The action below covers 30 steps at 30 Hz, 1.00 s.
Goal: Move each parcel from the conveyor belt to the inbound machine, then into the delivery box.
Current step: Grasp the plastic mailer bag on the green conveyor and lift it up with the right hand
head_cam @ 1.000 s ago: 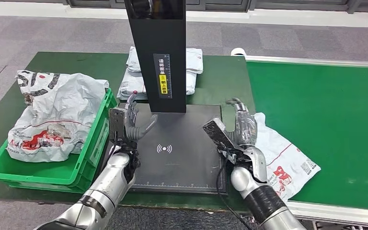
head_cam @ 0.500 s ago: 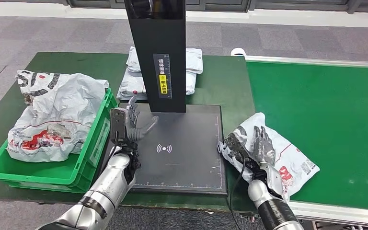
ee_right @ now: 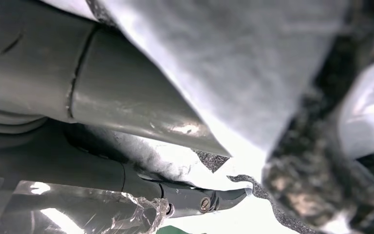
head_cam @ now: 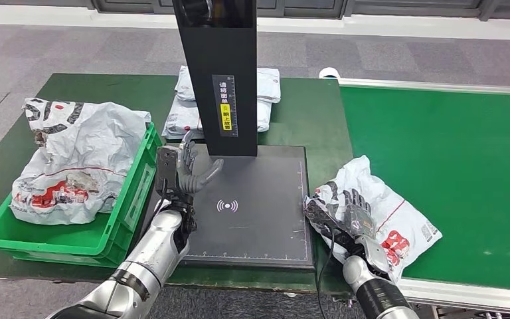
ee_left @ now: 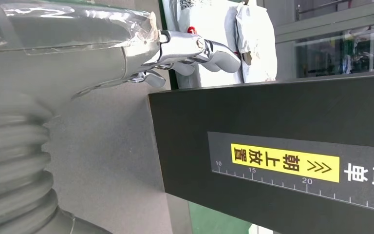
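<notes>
While the right hand (head_cam: 353, 214) lies on the white parcel (head_cam: 398, 212) at about 4 o'clock in the head view, its dark fingers (head_cam: 357, 203) press into the crumpled plastic and the thumb side tucks against the parcel's near-left edge; the hand does not yet grip the parcel. The parcel rests at the left margin of the green conveyor belt (head_cam: 451, 166), just beside the right edge of the inbound machine's black scan plate (head_cam: 252, 206). Part of the film bunches up beside the hand. In the right wrist view the thumb (ee_right: 126, 107) and a darker finger (ee_right: 195, 197) lie against grey-white parcel film (ee_right: 253, 73) with dark print; contact is plain, but a full wrap of the fingers is not readable there.

The left hand (head_cam: 184, 171) stands upright over the plate's left edge, at about 9 o'clock from the wireless symbol (head_cam: 227, 206). Fingers apart, nothing held: open. In the left wrist view its fingers (ee_left: 199, 51) reach out beside the machine's black column (ee_left: 282, 151), which bears a yellow label (ee_left: 285, 162) and a ruler scale.

Column (head_cam: 218, 73) rises from the plate's far edge, toward 12 o'clock. Behind it, grey mailers (head_cam: 265, 93) are stacked on the green surface (head_cam: 93, 90).

At 9 o'clock, the green delivery box (head_cam: 129, 193) sits touching the plate's left side. It holds a large crumpled white parcel with red print (head_cam: 73, 159) that bulges above the rim.
</notes>
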### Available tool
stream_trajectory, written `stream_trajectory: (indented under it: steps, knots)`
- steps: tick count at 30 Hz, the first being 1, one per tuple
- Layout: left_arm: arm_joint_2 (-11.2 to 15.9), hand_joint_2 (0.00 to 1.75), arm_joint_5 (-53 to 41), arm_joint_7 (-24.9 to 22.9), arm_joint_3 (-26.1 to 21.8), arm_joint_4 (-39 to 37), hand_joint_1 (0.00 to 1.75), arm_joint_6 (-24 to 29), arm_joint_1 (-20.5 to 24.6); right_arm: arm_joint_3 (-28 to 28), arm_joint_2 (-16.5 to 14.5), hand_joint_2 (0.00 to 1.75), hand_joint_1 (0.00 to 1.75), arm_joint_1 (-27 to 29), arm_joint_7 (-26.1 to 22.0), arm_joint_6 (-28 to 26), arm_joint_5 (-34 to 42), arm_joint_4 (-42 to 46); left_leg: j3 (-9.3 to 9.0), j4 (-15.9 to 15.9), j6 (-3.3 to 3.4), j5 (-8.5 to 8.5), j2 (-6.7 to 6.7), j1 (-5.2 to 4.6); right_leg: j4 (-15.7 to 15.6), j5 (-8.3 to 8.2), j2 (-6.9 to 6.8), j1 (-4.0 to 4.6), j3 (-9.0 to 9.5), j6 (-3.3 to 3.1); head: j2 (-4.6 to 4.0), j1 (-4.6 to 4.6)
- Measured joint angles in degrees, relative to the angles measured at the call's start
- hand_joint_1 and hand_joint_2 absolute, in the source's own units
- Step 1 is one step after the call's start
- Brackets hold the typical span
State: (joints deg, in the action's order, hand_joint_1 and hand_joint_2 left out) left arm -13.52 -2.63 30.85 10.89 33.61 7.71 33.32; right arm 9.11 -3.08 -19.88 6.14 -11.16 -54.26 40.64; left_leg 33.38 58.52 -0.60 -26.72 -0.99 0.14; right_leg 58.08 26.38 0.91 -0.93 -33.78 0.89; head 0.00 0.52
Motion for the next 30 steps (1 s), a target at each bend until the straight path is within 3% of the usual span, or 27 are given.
stream_trajectory:
  steps: [1, 3, 4, 8, 12, 22, 26, 30]
  knots:
    - [0.0, 1.75, -0.1, 0.0, 0.0, 0.0, 0.0, -0.1, 0.0, 0.0, 0.0, 1.75, 0.8, -0.1, -0.1, 0.6, -0.1, -0.2, -0.04, 0.0, 0.0, 0.0, 0.01, 0.0, 0.0, 0.0, 0.0, 0.0, 0.03, 0.0, 0.0, 0.0]
    - [0.0, 1.75, -0.4, -0.1, 0.0, -0.2, 0.0, -0.4, 0.1, 0.0, 0.0, 1.75, 1.68, -0.2, -1.2, 2.2, 0.1, -0.8, -0.13, 0.0, 0.0, -0.01, 0.07, 0.0, 0.0, -0.01, 0.05, 0.01, 0.11, 0.0, 0.0, 0.01]
    - [0.0, 1.75, -0.5, -0.1, 0.1, -0.2, 0.0, -0.5, 0.1, 0.0, 0.0, 1.75, 1.75, -0.3, -2.3, 2.8, 0.5, -1.1, -0.18, 0.0, 0.0, -0.02, 0.13, 0.0, 0.0, -0.01, 0.1, 0.01, 0.14, 0.0, 0.0, 0.01]
    - [0.1, 1.75, -0.8, -0.3, 0.1, -0.2, 0.0, -0.7, 0.1, -0.4, 0.2, 1.75, 1.75, -1.0, -6.7, 3.1, 3.8, -2.2, -0.36, 0.0, 0.02, -0.09, 0.49, 0.0, 0.0, -0.04, 0.36, 0.01, 0.23, -0.04, 0.0, 0.01]
    - [0.2, 1.75, -1.0, -0.7, 0.1, 0.6, 0.0, -0.6, -0.4, -1.1, 0.3, 1.75, 1.75, -1.2, -8.6, 0.0, 7.3, -1.8, -0.41, 0.0, 0.01, -0.09, 0.59, 0.01, 0.0, -0.13, 0.42, 0.05, 0.23, -0.09, 0.0, 0.0]
    - [0.3, 1.75, -1.6, -1.3, 0.1, 2.5, 0.0, 0.4, -1.6, -1.4, -0.1, 1.75, 1.75, 4.0, -9.2, -10.4, 9.8, 11.3, -0.03, -0.1, -0.04, -0.03, 0.38, 0.05, 0.0, -0.13, 0.23, 0.08, -0.08, -0.14, 0.0, 0.01]
    - [0.1, 1.75, -1.6, -0.7, 0.1, 2.5, 0.0, 0.8, -1.6, -1.4, -0.8, 1.75, 1.75, 5.4, -14.8, -15.5, 12.5, 17.3, 0.17, -0.1, -0.04, -0.03, 0.36, 0.05, 0.0, -0.14, 0.22, 0.06, -0.26, -0.14, 0.0, 0.0]
    - [-0.7, 1.75, -1.5, 0.5, 0.1, 2.0, 0.0, 0.9, -1.4, -1.0, -1.9, 1.75, 1.75, 3.9, -19.5, -17.0, 15.5, 20.8, 0.25, -0.1, -0.03, -0.02, 0.37, 0.04, 0.0, -0.14, 0.23, 0.05, -0.35, -0.14, 0.0, 0.01]
